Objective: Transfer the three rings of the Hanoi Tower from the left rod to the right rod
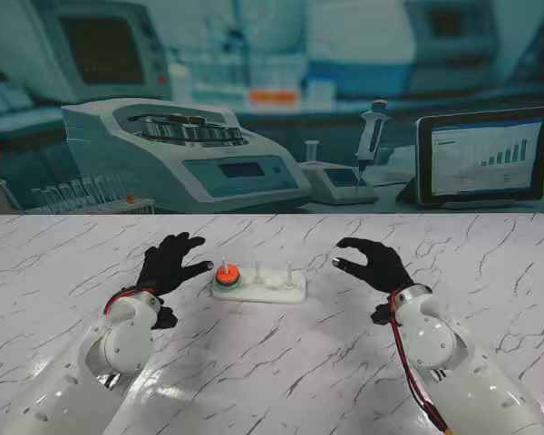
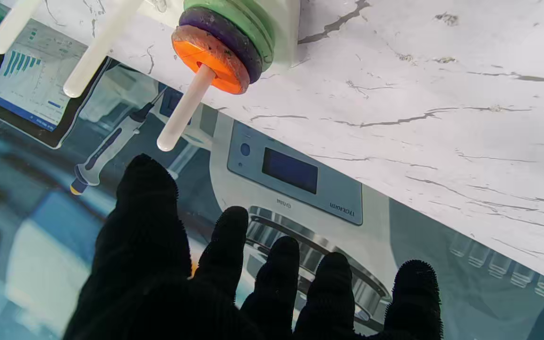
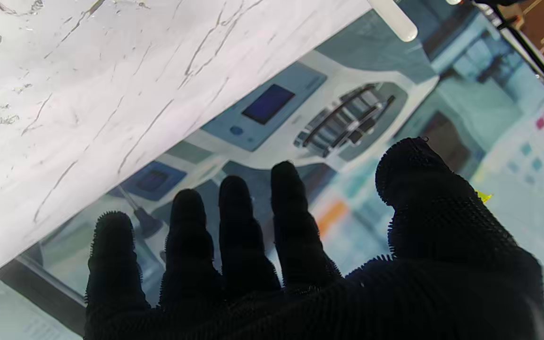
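A white Hanoi base (image 1: 270,292) with three upright rods stands mid-table. On its left rod (image 2: 184,111) sit three stacked rings: an orange ring (image 1: 227,272) (image 2: 208,61) on top, a purple ring (image 2: 234,40) under it, a green ring (image 2: 253,19) at the bottom. The middle rod (image 1: 257,270) and right rod (image 1: 289,269) carry nothing. My left hand (image 1: 170,262) in a black glove hovers just left of the stack, fingers spread, holding nothing. To the right of the base floats my right hand (image 1: 374,263), open too, a hand's width from it.
A printed lab backdrop with a centrifuge (image 1: 181,149), a pipette (image 1: 370,131) and a tablet (image 1: 485,156) rises behind the marble table's (image 1: 272,362) far edge. Marble stretches on both sides of the base and toward me.
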`<state>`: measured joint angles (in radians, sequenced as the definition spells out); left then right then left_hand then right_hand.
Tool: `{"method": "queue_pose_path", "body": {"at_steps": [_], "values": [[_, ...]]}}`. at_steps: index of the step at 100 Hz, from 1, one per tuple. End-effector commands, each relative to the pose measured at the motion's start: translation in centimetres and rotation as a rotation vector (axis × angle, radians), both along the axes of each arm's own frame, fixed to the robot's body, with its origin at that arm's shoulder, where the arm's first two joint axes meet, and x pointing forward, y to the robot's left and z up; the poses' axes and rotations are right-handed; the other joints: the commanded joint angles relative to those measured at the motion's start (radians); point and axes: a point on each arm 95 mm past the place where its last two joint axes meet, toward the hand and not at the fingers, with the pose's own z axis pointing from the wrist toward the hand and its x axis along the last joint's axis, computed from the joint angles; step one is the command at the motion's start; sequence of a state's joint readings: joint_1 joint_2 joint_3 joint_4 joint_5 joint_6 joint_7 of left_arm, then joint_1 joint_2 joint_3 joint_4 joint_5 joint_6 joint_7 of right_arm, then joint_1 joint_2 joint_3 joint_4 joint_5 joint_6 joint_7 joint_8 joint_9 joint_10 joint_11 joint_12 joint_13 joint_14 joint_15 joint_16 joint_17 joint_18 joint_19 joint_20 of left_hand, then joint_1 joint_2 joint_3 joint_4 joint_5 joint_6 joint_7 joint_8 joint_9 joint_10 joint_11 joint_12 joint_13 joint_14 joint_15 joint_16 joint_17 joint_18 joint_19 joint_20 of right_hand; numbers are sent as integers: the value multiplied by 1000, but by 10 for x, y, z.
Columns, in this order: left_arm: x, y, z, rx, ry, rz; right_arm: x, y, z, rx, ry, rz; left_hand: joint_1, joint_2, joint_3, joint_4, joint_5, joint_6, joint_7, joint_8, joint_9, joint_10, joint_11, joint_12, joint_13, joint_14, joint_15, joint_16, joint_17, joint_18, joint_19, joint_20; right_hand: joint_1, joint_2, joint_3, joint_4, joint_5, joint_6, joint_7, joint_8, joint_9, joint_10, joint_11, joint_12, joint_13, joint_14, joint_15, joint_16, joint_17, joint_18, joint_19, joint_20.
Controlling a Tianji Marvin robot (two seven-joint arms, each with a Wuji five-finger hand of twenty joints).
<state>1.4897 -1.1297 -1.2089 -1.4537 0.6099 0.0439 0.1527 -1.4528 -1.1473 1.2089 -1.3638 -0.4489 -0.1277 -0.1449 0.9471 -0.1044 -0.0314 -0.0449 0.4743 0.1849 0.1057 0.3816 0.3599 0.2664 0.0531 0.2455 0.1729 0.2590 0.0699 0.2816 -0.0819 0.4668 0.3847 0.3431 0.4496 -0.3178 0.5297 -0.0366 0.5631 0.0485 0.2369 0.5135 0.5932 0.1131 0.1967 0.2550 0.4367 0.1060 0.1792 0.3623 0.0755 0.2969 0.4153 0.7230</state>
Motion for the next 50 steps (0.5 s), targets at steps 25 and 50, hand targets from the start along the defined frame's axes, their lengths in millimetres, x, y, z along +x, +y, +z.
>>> {"method": "queue_pose_path", "body": {"at_steps": [25,50], "values": [[-4,-5,-3,-16,3,-25,-4,5,-4,11,12,10,-25,49,-14,-17,-20,-31,-13,-25,-22,-20,-15,-17,-42,-24,-20,-18,-18,20,-44,16,-5,14,-4,30,-18,-5,-13,-12,-37,-7,-15,-14,-9,2,-19,-10,-10,13,-17,7],[-1,-3,-1,-9,-9,-30,-1,5,-1,12,-6,0,-30,32,-14,-14,-16,-13,-4,-21,-10,-2,-5,-9,-29,4,-6,-8,-7,37,-37,28,-5,17,-6,30,-22,-4,-15,-12,-39,-10,-15,-15,-9,-1,-17,-9,-9,12,-17,7]]}}
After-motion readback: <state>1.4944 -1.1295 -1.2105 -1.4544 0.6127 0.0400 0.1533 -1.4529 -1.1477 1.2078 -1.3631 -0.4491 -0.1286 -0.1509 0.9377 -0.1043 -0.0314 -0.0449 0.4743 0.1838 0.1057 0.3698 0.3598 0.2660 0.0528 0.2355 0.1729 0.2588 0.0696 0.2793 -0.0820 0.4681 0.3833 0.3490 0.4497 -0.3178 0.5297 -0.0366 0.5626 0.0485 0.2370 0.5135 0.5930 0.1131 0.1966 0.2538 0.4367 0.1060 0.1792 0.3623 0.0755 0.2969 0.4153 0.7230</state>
